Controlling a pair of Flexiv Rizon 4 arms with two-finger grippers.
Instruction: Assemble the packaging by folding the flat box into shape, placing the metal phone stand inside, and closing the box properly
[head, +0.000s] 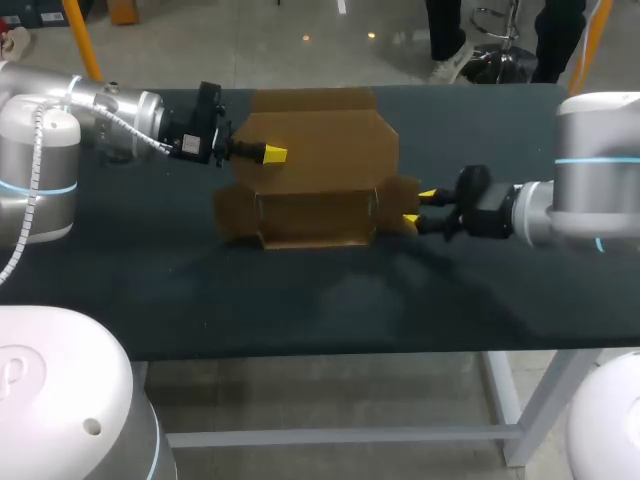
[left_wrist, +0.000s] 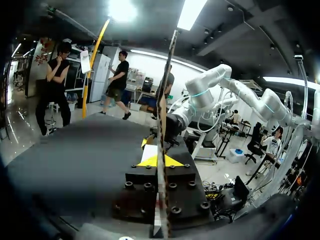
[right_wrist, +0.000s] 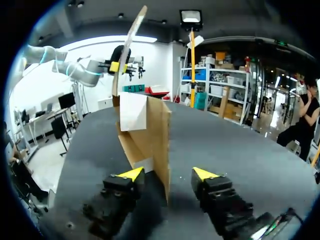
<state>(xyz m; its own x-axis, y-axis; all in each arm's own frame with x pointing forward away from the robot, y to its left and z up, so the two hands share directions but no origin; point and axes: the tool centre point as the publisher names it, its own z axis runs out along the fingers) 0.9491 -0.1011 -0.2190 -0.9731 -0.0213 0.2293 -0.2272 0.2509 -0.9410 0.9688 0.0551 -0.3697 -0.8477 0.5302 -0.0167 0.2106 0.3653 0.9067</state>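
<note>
brown cardboard box (head: 318, 215) — half-folded, open on top, back flap (head: 325, 135) lifted.

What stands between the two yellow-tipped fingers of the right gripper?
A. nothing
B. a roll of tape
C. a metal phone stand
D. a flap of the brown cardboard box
D: an upright flap of the brown cardboard box stands between the open fingers of the right gripper.

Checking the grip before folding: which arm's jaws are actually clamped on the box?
The left arm's: its jaws are shut on the raised lid panel; the right arm's jaws stand open either side of the end flap.
</note>
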